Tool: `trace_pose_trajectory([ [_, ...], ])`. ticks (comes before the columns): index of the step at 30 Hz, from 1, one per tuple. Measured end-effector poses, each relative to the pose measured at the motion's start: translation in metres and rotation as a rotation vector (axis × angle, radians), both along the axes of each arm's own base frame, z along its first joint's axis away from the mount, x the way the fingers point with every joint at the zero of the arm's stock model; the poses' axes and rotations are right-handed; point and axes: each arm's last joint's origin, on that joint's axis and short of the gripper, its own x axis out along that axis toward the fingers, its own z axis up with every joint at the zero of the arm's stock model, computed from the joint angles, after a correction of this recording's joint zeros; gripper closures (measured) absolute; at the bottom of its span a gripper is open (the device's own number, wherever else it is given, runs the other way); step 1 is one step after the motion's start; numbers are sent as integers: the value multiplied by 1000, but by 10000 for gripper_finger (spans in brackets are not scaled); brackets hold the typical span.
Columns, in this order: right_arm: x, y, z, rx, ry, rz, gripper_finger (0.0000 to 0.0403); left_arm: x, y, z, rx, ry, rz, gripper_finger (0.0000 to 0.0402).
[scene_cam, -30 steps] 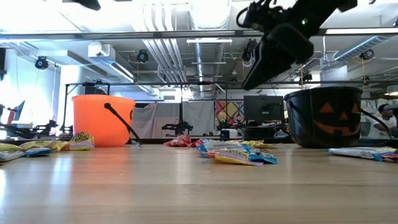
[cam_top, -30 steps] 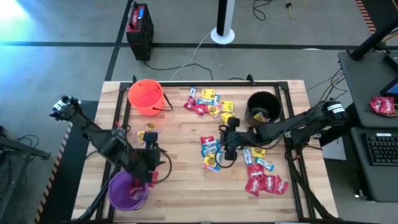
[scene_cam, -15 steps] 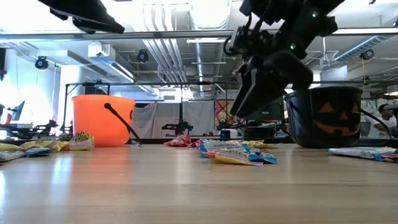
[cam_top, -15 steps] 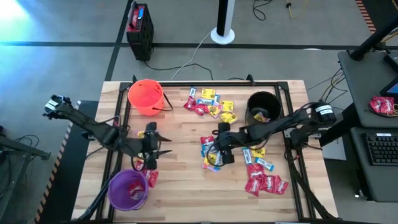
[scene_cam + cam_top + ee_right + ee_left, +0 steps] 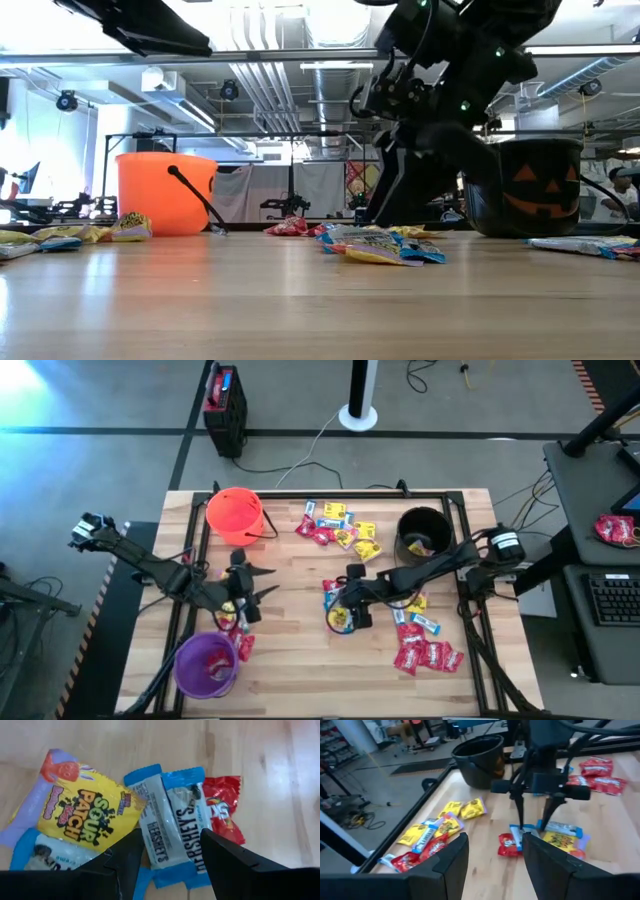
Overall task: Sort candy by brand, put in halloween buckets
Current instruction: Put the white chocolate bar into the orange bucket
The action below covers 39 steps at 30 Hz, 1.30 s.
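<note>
At counter centre: right claw (image 5: 341, 603) low over small candy pile (image 5: 338, 608), fingers spread astride two blue-and-white packets (image 5: 172, 827); yellow packet (image 5: 90, 814) and red packet (image 5: 223, 810) alongside. Left claw (image 5: 262, 582) spread, holding nothing, between orange bucket (image 5: 235, 514) and purple bucket (image 5: 207, 665). Black bucket (image 5: 423, 533) at far right.
</note>
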Motion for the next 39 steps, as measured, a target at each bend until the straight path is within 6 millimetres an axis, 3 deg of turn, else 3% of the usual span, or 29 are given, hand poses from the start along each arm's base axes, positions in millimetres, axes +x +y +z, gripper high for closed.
trace_pose_trajectory([
  [8,2,0,-14,-10,39,-7,232,5,-3,-4,-9,11,-20,233],
  [20,2,0,-10,-24,30,18,387,15,-7,-12,1,37,-15,233],
  [26,-1,0,-4,-14,27,14,394,16,-8,-11,-8,21,-17,233],
  [39,-8,1,34,-14,-91,-7,394,18,-6,-11,-19,14,-15,233],
])
